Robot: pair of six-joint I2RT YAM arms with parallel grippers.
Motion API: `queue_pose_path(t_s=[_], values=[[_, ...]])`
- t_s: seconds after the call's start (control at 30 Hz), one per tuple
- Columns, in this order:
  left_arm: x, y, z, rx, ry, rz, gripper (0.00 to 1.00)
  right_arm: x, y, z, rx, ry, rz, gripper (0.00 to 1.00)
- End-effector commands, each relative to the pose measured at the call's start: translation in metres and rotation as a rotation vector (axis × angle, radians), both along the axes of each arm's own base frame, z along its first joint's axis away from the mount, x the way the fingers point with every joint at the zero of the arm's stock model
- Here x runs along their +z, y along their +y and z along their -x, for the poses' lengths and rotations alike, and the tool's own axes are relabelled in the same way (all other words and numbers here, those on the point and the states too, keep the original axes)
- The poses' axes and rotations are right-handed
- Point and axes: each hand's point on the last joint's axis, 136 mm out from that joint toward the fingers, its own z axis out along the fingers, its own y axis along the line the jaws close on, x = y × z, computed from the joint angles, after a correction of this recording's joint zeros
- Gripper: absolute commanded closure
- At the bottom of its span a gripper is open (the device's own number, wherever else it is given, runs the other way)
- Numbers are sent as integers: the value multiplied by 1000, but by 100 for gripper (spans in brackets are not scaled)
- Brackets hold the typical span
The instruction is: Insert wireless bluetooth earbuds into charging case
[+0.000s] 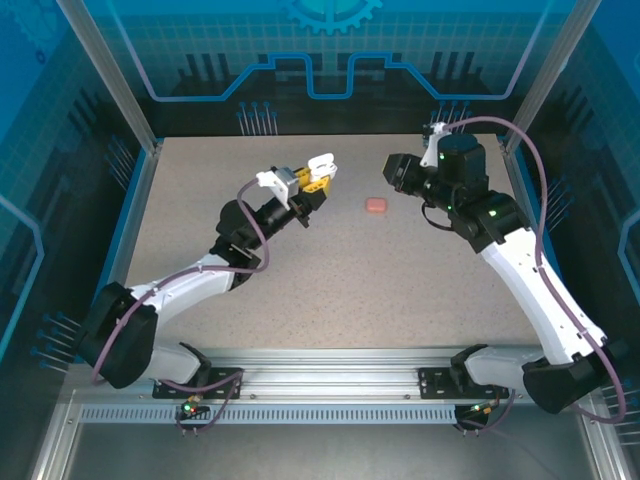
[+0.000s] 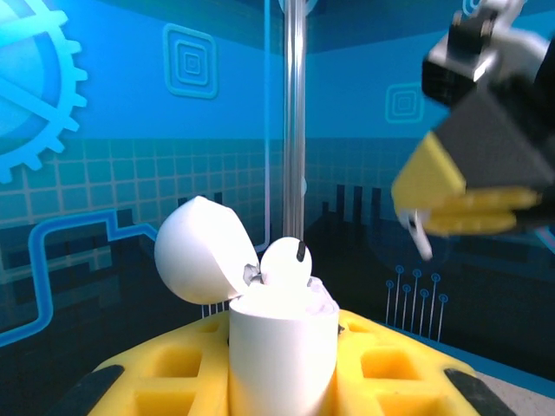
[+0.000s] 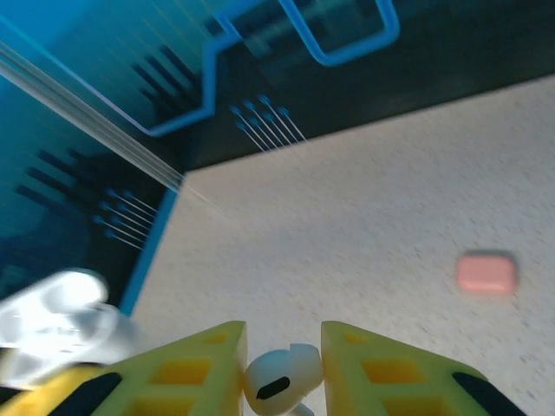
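Note:
My left gripper (image 1: 308,183) is shut on a white charging case (image 2: 282,355) and holds it upright above the table, between yellow fingers (image 2: 395,368). The case's lid (image 2: 198,250) hangs open to the left. One white earbud (image 2: 286,263) sits in the case mouth. My right gripper (image 3: 280,368) is shut on a second white earbud (image 3: 279,380), pinched between its yellow pads (image 3: 364,373). It hovers to the right of the case, apart from it; the right gripper (image 2: 473,195) appears in the left wrist view at upper right, above the case. No salmon-pink earbuds can be seen.
A salmon-pink charging case (image 1: 376,204) lies shut on the speckled table (image 1: 330,290) between the two grippers, also visible from the right wrist as the pink case (image 3: 486,272). Blue and black panels on metal posts (image 1: 110,70) wall the table.

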Motion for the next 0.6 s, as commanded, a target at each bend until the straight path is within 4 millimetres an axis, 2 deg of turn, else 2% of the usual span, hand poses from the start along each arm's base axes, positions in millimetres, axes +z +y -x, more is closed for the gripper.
queue_pose_path(t_s=[0.0,0.17,0.37,0.57], values=[[19,-15,4,-45,-75,-5,100,52,8,3,45,-138,-120,71],[22,-31,2,-80,-101,-12,100,82,17,9,81,-238,-209,71],[31,-49,3,-86,-170,-21,100,95,28,18,106,-331,-302,70],[47,-57,0,-35,-242,18,100,96,35,28,110,-385,-358,70]])
